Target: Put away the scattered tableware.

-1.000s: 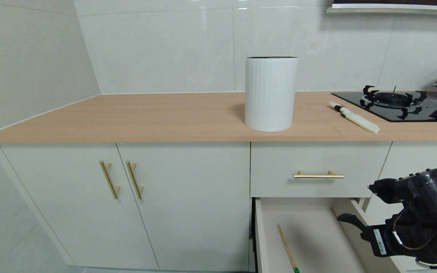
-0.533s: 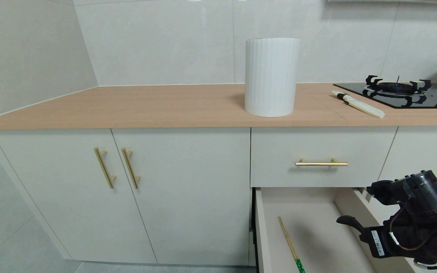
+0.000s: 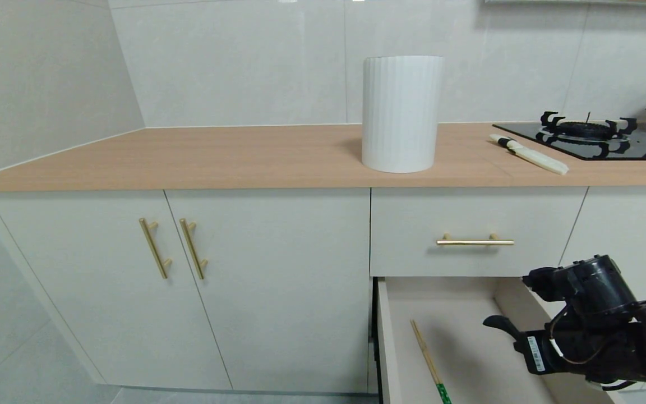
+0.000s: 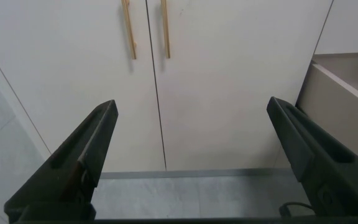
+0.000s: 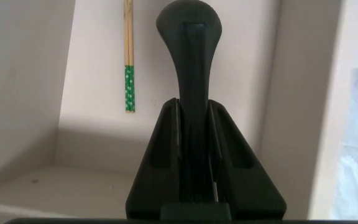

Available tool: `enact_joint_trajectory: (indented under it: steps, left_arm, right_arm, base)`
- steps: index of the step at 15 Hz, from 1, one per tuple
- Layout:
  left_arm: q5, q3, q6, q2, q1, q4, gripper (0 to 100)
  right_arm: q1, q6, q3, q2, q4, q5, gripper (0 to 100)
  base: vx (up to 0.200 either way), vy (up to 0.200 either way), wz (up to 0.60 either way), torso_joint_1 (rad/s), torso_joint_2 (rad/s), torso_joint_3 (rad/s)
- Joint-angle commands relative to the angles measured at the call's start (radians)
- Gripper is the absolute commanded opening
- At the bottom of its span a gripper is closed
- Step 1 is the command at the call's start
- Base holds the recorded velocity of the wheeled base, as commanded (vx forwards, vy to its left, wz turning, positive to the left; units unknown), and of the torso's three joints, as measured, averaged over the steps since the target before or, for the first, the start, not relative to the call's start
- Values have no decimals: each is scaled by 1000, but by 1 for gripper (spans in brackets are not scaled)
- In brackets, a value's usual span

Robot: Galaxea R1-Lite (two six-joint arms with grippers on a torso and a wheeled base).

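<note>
Head view showed the right gripper [image 3: 494,322] hanging low over the right part of the open drawer [image 3: 386,342], its fingers closed on a black spoon; the right wrist view showed the spoon's rounded end sticking out past them. The chopsticks [image 3: 427,359] lay flat on the drawer floor toward its left side, apart from the gripper. A knife [image 3: 528,154] lay on the countertop [image 3: 216,160], right of the white ribbed canister [image 3: 400,112] and just left of the hob [image 3: 592,143]. The left gripper [image 4: 191,109] hung low before the cupboard doors [image 4: 229,74], fingers spread wide with nothing between them.

By this layout the chopsticks looked stowed and the knife was the piece left out, but the step seemed to be lowering the held spoon into the drawer to release it. Doing that well would mean keeping clear of the drawer's right wall and spreading the fingers only once the spoon was low over the drawer floor.

Against half a second before, the right arm had shifted left and slightly down, farther over the drawer; chopsticks, knife and canister lay unchanged
</note>
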Motion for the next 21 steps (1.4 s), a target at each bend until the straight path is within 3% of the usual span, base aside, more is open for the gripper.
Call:
enact_joint_trajectory:
  steps: [1,7,21]
  left_arm:
    - [0,0,0,0,0,0,100]
    - [0,0,0,0,0,0,100]
    - [0,0,0,0,0,0,100]
  right_arm:
    - [-2,17,-1,158,-84,7,0]
    - [-18,42,-4,458,-373,27,0]
    - [-21,43,-65,632,-382,19,0]
  base:
    - [0,0,0,0,0,0]
    - [0,0,0,0,0,0]
    - [0,0,0,0,0,0]
